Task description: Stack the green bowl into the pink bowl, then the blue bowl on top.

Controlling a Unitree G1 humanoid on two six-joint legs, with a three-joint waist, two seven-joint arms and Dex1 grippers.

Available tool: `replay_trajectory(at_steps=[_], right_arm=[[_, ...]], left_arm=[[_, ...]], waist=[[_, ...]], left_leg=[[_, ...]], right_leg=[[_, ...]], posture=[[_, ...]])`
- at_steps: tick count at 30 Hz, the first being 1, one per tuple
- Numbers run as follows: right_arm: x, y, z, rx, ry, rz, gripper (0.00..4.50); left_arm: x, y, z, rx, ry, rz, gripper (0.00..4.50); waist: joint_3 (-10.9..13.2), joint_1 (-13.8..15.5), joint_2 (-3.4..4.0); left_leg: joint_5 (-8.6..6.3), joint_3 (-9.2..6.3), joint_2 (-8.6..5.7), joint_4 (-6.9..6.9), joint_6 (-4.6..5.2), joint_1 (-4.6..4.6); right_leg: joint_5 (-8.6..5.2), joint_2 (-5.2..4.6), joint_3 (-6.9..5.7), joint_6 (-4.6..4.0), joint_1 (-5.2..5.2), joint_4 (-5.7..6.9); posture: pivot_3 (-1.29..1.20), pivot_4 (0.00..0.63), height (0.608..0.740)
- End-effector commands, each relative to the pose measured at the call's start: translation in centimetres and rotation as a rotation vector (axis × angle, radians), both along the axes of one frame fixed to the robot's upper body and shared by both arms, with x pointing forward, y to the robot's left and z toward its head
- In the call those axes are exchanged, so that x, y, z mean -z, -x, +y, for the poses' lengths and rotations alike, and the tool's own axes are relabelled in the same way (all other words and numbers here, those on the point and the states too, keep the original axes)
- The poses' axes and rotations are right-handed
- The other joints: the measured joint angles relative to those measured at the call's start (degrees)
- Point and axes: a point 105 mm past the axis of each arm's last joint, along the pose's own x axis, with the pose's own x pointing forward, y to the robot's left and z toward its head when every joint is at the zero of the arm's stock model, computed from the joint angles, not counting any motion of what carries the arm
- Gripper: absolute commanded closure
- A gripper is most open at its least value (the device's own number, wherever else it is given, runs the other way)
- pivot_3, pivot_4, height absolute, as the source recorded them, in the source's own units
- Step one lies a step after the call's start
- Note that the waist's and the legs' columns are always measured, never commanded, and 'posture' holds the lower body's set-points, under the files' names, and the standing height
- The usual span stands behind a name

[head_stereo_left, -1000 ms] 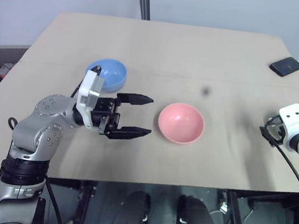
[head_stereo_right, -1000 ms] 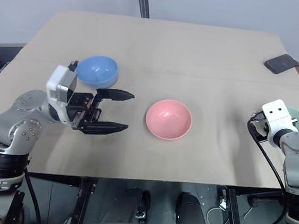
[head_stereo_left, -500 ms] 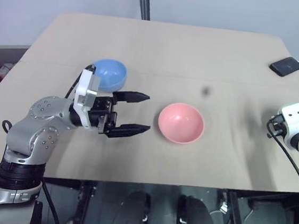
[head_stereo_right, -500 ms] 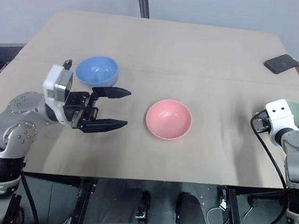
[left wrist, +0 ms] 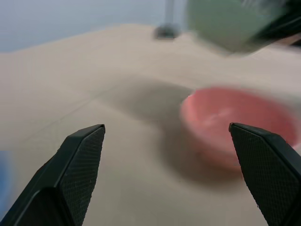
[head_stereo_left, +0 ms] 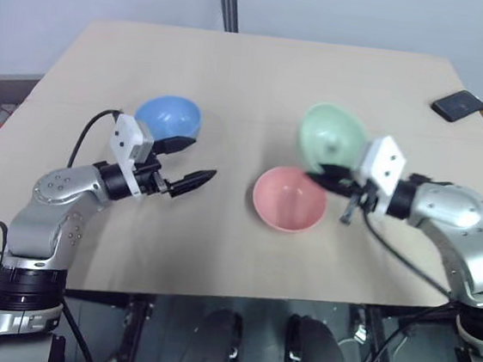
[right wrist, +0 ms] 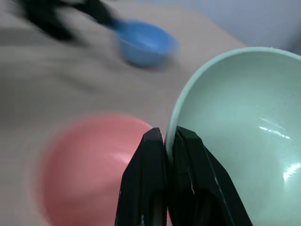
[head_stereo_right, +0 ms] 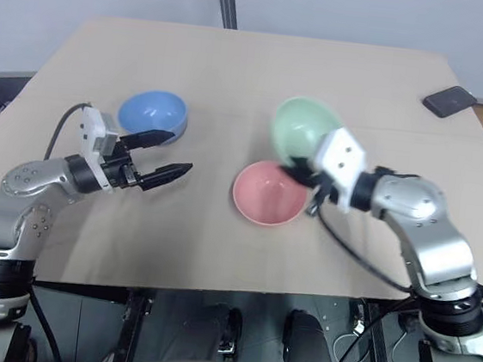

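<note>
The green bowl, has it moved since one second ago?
Yes. The green bowl, pinched at its rim by the right gripper, has come from the table's right edge to just above and behind the pink bowl, tilted.

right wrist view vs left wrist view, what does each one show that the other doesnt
Right wrist view alone: the right end effector shut on the rim of the green bowl, seen from inside the bowl, and the blue bowl beyond it.

Left wrist view alone: a close view of the left end effector open, its two fingers wide apart over the bare table, and the green bowl's underside.

Both: the pink bowl empty on the table, with the green bowl held tilted above it, not yet stacked.
</note>
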Motion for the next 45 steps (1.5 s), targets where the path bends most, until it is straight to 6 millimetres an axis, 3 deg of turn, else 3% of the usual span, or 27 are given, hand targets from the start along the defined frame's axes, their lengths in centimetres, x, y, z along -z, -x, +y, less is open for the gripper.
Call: replay_trajectory(at_steps=[1,2,6,12,13,18,24,32,40,41,42,45], right_arm=[[0.3,0.9,1.3,-0.130,0.056,-0.016,4.40],[0.7,0.7,1.3,-0.147,0.085,-0.013,4.40],[1.6,0.0,1.1,-0.155,0.154,0.001,3.20],[-0.1,0.0,0.0,-0.097,0.118,-0.029,0.18],[-0.7,0.2,-0.2,-0.084,0.086,-0.028,0.07],[-3.6,1.2,-1.7,-0.003,-0.101,-0.013,0.07],[-3.8,1.0,-3.5,0.125,-0.140,-0.038,0.07],[-3.3,0.2,-4.9,0.218,-0.137,-0.080,0.07],[-2.8,0.0,-6.0,0.267,-0.131,-0.091,0.00],[-2.8,0.0,-6.1,0.273,-0.131,-0.091,0.00],[-2.7,0.0,-6.2,0.279,-0.131,-0.092,0.00],[-2.7,0.0,-6.6,0.296,-0.142,-0.088,0.00]], left_arm=[[-0.9,0.0,0.4,-0.033,-0.028,-0.046,0.00],[-1.0,0.0,0.3,-0.035,-0.029,-0.049,0.00],[-1.6,-0.1,0.2,-0.052,-0.024,-0.067,0.00],[-1.8,-1.2,0.8,-0.231,-0.144,-0.105,0.00],[-1.9,-1.4,0.9,-0.257,-0.159,-0.098,0.00],[-3.1,-3.4,0.8,-0.349,-0.345,-0.080,0.00],[-4.0,-6.2,1.8,-0.456,-0.545,-0.073,0.00],[-0.8,-8.7,2.9,-0.528,-0.706,0.075,0.00],[-0.5,-9.3,1.5,-0.477,-0.664,0.096,3.93],[-0.7,-9.1,1.0,-0.446,-0.649,0.082,4.04],[-1.0,-8.9,0.2,-0.403,-0.623,0.068,4.43],[-2.5,-7.6,-2.6,-0.224,-0.562,-0.012,4.43]], waist=[[0.0,0.4,-0.01],[0.0,0.6,-0.01],[0.0,0.7,-0.01],[0.0,0.6,-0.01],[0.0,0.6,-0.01],[0.0,1.0,-0.10],[0.0,0.7,-0.11],[0.0,0.7,-0.14],[0.1,0.7,-0.29],[0.1,0.7,-0.29],[0.1,0.7,-0.29],[0.1,0.7,-0.29]], left_leg=[[0.00,0.00,-0.01,0.00,0.00,-0.02],[0.00,0.00,-0.02,0.00,0.00,-0.03],[0.00,-0.01,-0.03,0.01,0.00,-0.01],[0.00,-0.01,-0.02,0.01,-0.02,-0.02],[0.00,-0.01,-0.02,0.01,-0.02,-0.01],[0.00,-0.09,-0.03,0.01,-0.02,-0.04],[0.00,-0.02,-0.08,0.01,-0.02,0.00],[0.01,0.06,-0.05,0.01,-0.01,0.00],[0.00,0.03,-0.07,0.04,0.01,-0.08],[0.00,0.03,-0.07,0.04,0.01,-0.08],[0.01,0.03,-0.06,0.04,0.01,-0.06],[0.01,0.03,-0.04,0.05,0.00,-0.06]], right_leg=[[0.00,-0.02,-0.02,0.00,-0.01,-0.02],[0.00,-0.04,-0.03,0.00,-0.01,-0.02],[-0.02,-0.08,-0.09,-0.05,0.00,-0.01],[0.01,-0.08,-0.10,-0.01,-0.01,0.00],[0.02,-0.08,-0.10,-0.01,0.00,0.00],[0.02,-0.10,-0.19,-0.01,0.02,0.02],[0.01,-0.08,-0.13,0.00,0.02,0.06],[0.00,0.02,-0.05,0.03,-0.03,0.11],[0.00,0.00,-0.04,0.03,-0.04,0.09],[0.00,0.00,-0.04,0.03,-0.04,0.09],[0.00,0.00,-0.04,0.03,-0.04,0.10],[0.00,0.00,-0.04,0.03,-0.05,0.12]], posture=[[0.00,0.150,0.739],[0.00,0.150,0.739],[0.00,0.150,0.739],[0.00,0.150,0.739],[0.00,0.150,0.739],[0.00,0.150,0.739],[0.00,0.150,0.739],[0.00,0.150,0.739],[0.00,0.150,0.739],[0.00,0.150,0.739],[0.00,0.150,0.739],[0.00,0.150,0.739]])
